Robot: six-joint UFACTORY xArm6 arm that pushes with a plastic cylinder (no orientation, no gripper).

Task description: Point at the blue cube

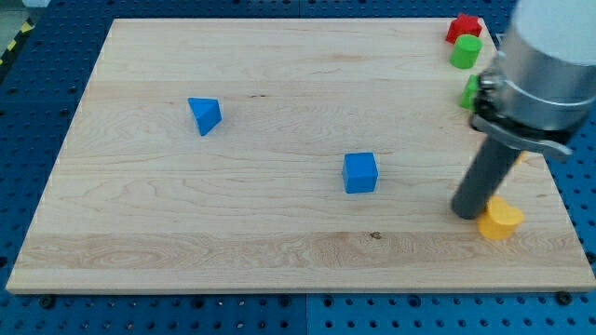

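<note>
The blue cube (359, 172) lies on the wooden board (279, 223) a little right of the middle. My tip (465, 212) rests on the board near the view's right, about a hundred pixels right of the blue cube and slightly lower. It stands right beside a yellow block (500, 219), which is at its lower right. A blue triangular block (204, 114) lies at the upper left of the board.
A red block (463, 27) and a green cylinder (466, 51) sit at the board's top right corner. Another green block (469, 91) is partly hidden behind the arm's grey body (549, 65).
</note>
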